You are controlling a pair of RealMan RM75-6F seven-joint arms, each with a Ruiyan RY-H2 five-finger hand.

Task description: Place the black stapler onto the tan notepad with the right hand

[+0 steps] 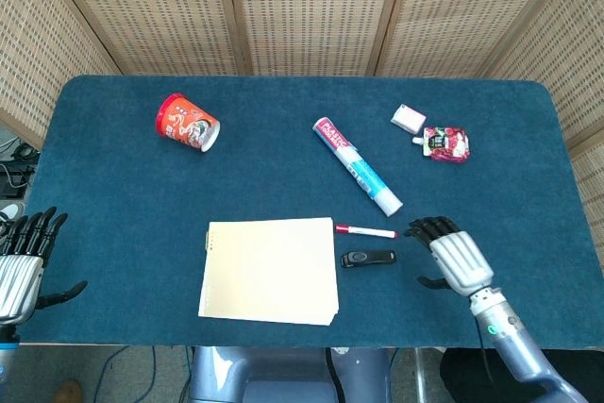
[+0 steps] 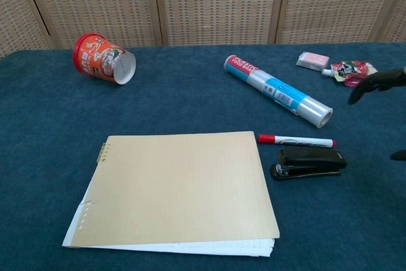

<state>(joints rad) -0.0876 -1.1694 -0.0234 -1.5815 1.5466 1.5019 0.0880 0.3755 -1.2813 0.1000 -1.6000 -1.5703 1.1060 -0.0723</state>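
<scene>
The black stapler (image 1: 369, 259) (image 2: 308, 162) lies flat on the blue table, just right of the tan notepad (image 1: 270, 271) (image 2: 177, 187) and apart from it. My right hand (image 1: 449, 255) hovers a little right of the stapler with fingers partly curled and nothing in it; only its dark fingertips (image 2: 379, 80) show at the right edge of the chest view. My left hand (image 1: 23, 265) hangs open off the table's left front corner, away from everything.
A red-capped marker (image 1: 366, 231) (image 2: 296, 140) lies just behind the stapler. Further back are a plastic-wrap roll (image 1: 358, 165) (image 2: 277, 90), a tipped red cup (image 1: 187, 123) (image 2: 104, 59), a white eraser (image 1: 408, 119) (image 2: 312, 61) and a red pouch (image 1: 445, 143) (image 2: 352, 72).
</scene>
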